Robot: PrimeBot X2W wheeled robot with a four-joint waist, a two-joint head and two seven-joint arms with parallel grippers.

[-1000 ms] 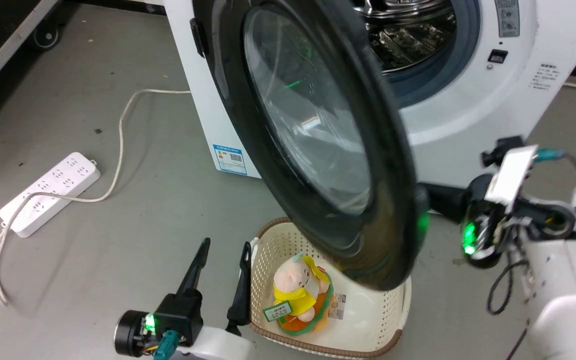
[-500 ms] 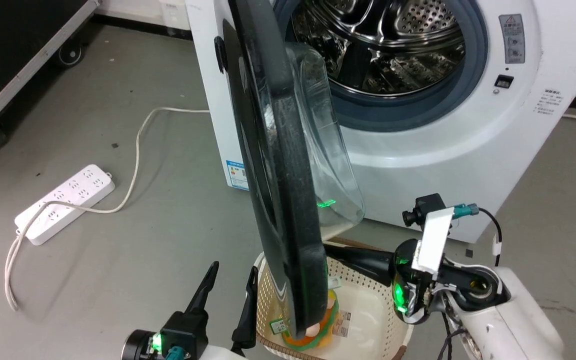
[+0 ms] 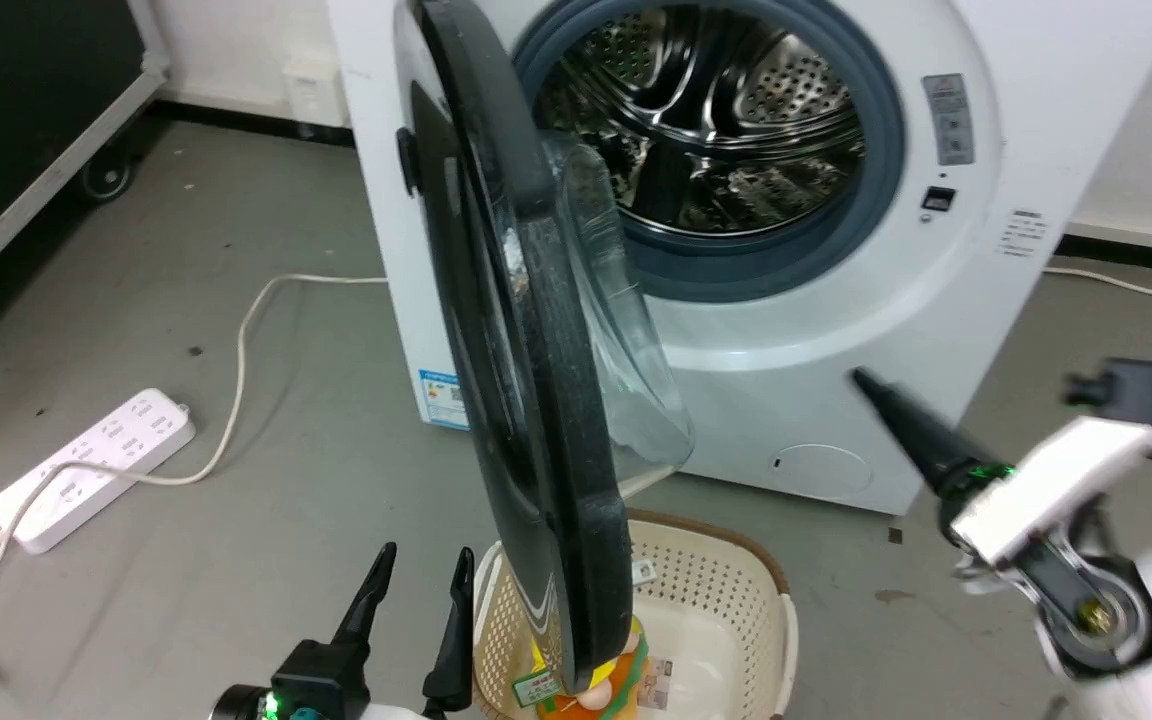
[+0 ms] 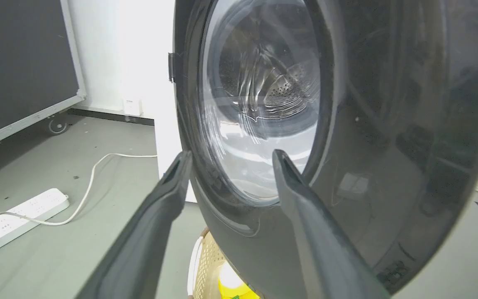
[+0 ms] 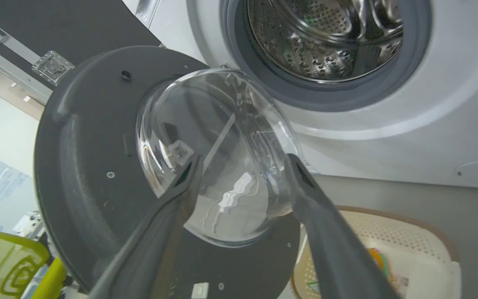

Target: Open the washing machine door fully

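The washing machine door (image 3: 536, 400) stands edge-on, swung out from the white machine (image 3: 946, 330), with its clear glass bowl (image 3: 626, 340) facing the steel drum (image 3: 706, 130). My left gripper (image 3: 424, 553) is open, low and just left of the door's bottom. In the left wrist view, the left gripper (image 4: 231, 154) points at the door's glossy outer face (image 4: 367, 137) without touching it. My right gripper (image 3: 861, 380) is blurred, well right of the door. In the right wrist view, the right gripper (image 5: 244, 160) is open and empty, facing the door's grey inner side (image 5: 85, 141) and bowl (image 5: 218, 137).
A cream basket (image 3: 736, 590) with a soft toy (image 3: 576, 690) sits on the floor under the door's lower edge. A white power strip (image 3: 96, 465) and its cable (image 3: 246, 320) lie to the left. A black wheeled case (image 3: 26, 150) stands at far left. A small round flap (image 3: 821, 468) is low on the machine.
The door swung from facing the camera to edge-on. My right gripper left the door's lower edge and pulled away to the right. The head camera shifted too.
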